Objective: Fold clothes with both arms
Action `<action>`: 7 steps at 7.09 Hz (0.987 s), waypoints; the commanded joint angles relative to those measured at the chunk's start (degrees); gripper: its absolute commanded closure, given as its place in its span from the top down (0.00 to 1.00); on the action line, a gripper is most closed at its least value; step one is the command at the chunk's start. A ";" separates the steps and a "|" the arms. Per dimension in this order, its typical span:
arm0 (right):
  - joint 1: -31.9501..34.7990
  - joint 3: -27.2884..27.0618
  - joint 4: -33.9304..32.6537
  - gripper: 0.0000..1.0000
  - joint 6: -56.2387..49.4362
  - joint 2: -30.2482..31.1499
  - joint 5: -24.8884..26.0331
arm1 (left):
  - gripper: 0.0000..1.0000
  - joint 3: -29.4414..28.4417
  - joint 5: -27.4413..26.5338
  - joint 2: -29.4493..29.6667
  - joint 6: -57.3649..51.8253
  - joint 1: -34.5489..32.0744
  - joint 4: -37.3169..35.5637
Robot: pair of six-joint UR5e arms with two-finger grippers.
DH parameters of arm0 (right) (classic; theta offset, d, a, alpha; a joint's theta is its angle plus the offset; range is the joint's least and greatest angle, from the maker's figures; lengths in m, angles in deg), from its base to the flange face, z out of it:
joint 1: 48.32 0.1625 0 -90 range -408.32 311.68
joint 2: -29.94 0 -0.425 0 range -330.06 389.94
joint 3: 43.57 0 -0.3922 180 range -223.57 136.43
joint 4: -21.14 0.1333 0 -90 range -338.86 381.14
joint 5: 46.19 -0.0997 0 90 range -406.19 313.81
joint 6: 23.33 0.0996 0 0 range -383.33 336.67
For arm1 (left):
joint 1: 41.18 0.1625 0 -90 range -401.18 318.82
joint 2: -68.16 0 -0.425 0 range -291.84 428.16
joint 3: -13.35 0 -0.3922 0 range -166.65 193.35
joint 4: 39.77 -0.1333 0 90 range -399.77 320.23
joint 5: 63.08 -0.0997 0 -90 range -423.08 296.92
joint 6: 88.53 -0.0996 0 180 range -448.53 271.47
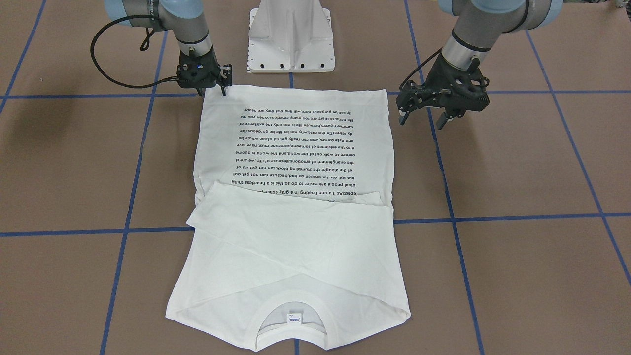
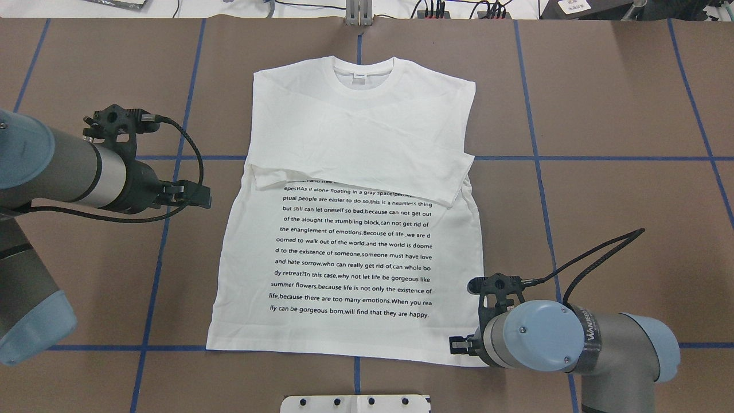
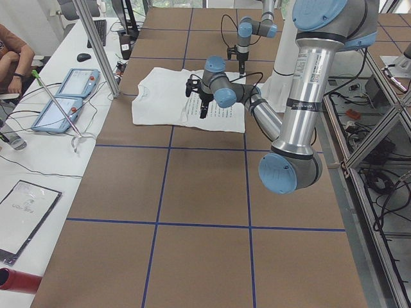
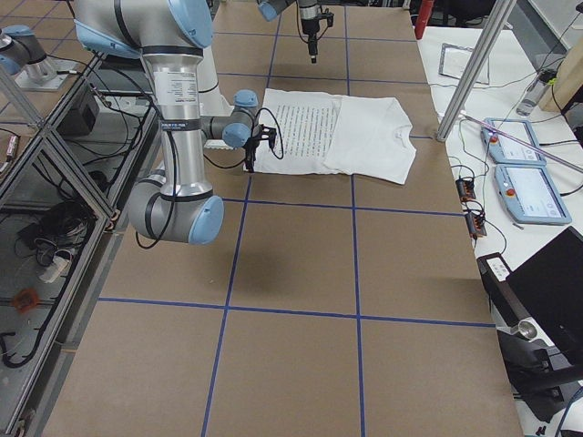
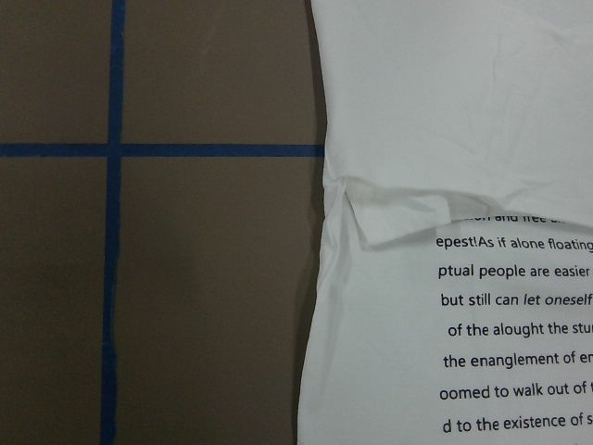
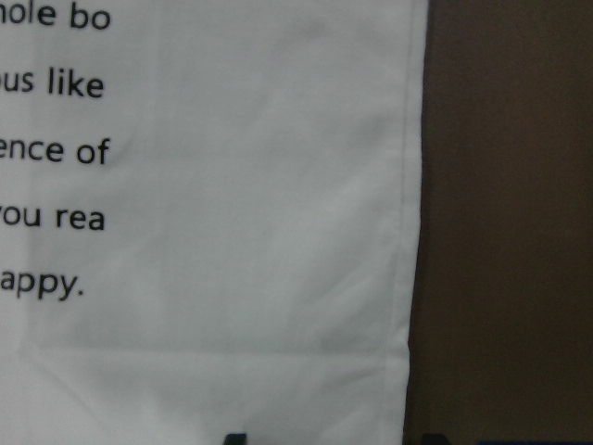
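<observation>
Your white T-shirt [image 1: 296, 236] lies flat and print side up in the middle of the desk [image 1: 517, 162]. Its hem is toward the robot's white pedestal base [image 1: 291, 39], and its collar [image 1: 291, 298] and neck label [image 1: 295, 318] are on the far side. The sleeves [image 2: 373, 155] are folded in across the chest, and their lower edge covers the top line of the printed text [image 2: 352, 252].

The right gripper [image 1: 212, 90] is low at the hem corner on the robot's right. Its fingers are apart, and the wrist view shows two dark tips on either side of the shirt's side edge. You cannot tell whether they touch the cloth.

The left gripper [image 1: 423, 118] hangs over bare desk just beside the shirt's opposite side edge. It is clear of the cloth, its fingers are spread, and it holds nothing.
</observation>
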 commanded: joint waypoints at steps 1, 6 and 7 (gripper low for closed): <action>0.03 0.06 0.00 0.63 0.00 0.04 -0.22 | 0.99 0.08 0.00 0.00 -0.03 0.02 -0.07; 0.38 -0.81 -1.22 0.62 0.00 0.48 -0.40 | 1.00 0.43 0.00 -0.08 0.41 0.02 -0.07; 0.30 -0.64 -3.06 0.62 0.00 0.13 -0.40 | 1.00 0.43 0.00 -0.09 0.41 0.02 -0.07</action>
